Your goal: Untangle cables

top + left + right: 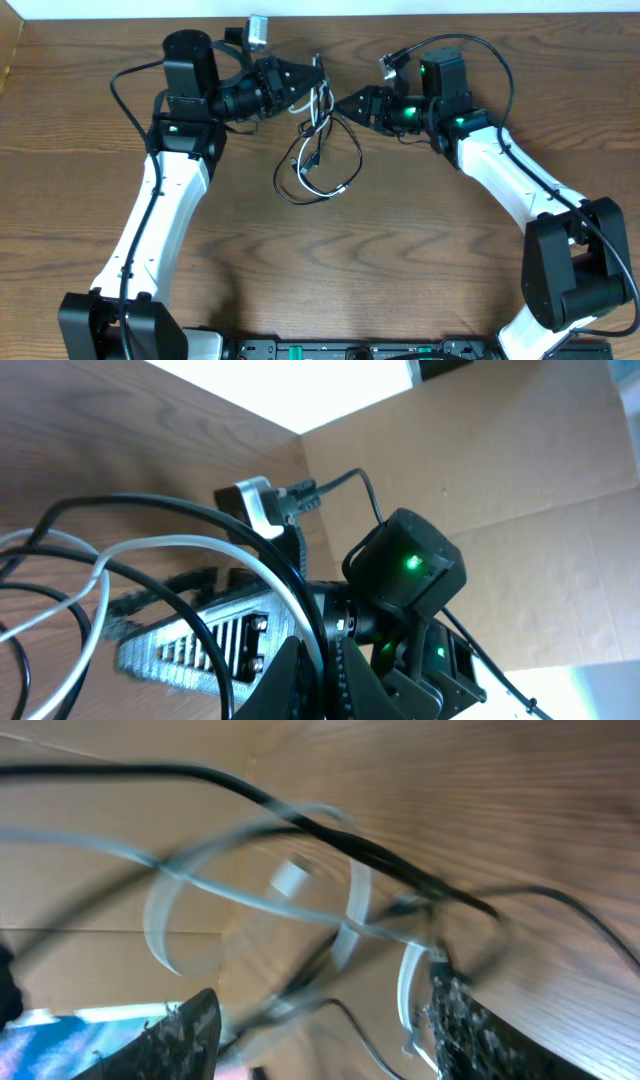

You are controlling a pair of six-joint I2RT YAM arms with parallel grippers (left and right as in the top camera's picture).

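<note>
Wooden table (pixel 420 250) has the black and white cables (pixel 320 165) looped in one clump up at 12 o'clock, left gripper (pixel 319 85) pinching its top, right gripper (pixel 337 106) spread wide, so pretty much all the untangling looks left.

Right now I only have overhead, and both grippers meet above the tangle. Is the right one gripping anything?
Observer: No. In the right wrist view the right gripper has its fingers spread wide. The cables cross ahead of the gap, blurred, and nothing is pinched.
Operator: And the left one?
Observer: In the left wrist view the left gripper is shut. The white cable and a black cable run down into its grip.
</note>
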